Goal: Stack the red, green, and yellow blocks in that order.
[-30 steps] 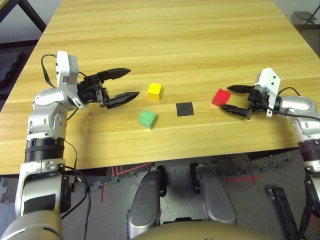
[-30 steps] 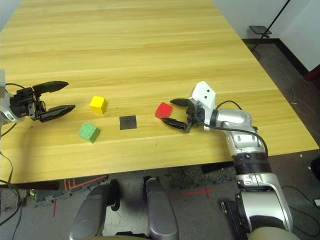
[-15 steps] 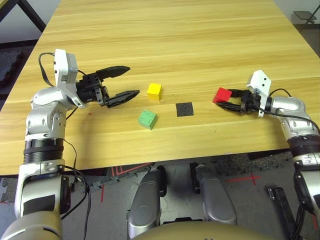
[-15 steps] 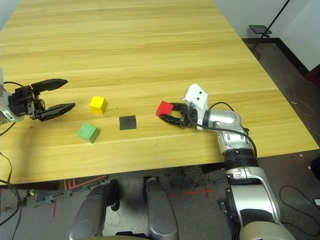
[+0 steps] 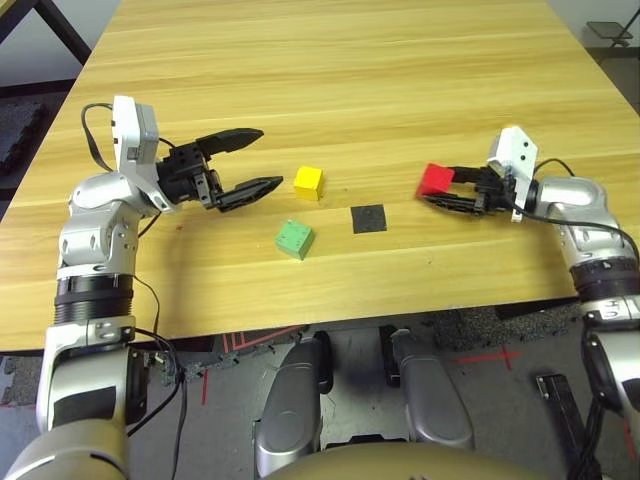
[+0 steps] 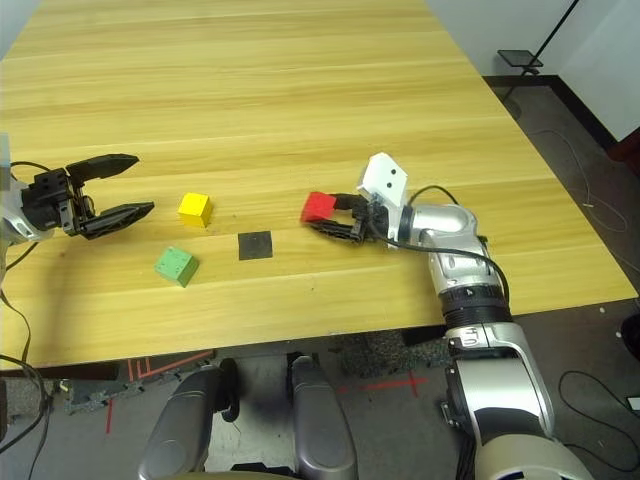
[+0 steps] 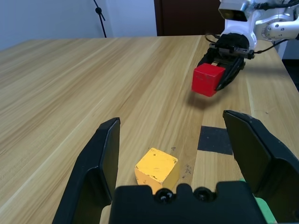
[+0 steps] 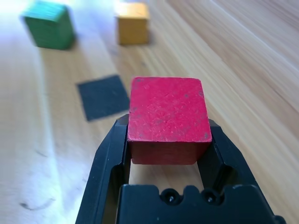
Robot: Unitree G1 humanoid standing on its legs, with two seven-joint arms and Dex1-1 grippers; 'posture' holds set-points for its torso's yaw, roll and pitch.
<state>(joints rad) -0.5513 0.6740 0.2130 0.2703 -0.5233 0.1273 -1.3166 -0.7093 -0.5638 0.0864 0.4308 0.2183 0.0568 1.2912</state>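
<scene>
Green block (image 5: 295, 238) sits nearest on the table (image 5: 350, 60), just left of the flat black square patch (image 5: 369, 218), and the yellow block (image 5: 308, 181) rests a little farther back, both untouched. Left gripper (image 5: 250, 160) hangs beside the yellow block with its two fingers spread wide apart, nothing between them. Over on the right, the right gripper (image 6: 325, 215) is clamped on the red block (image 6: 319, 206), holding it off the table, just right of the black patch and well apart from the other two blocks.
</scene>
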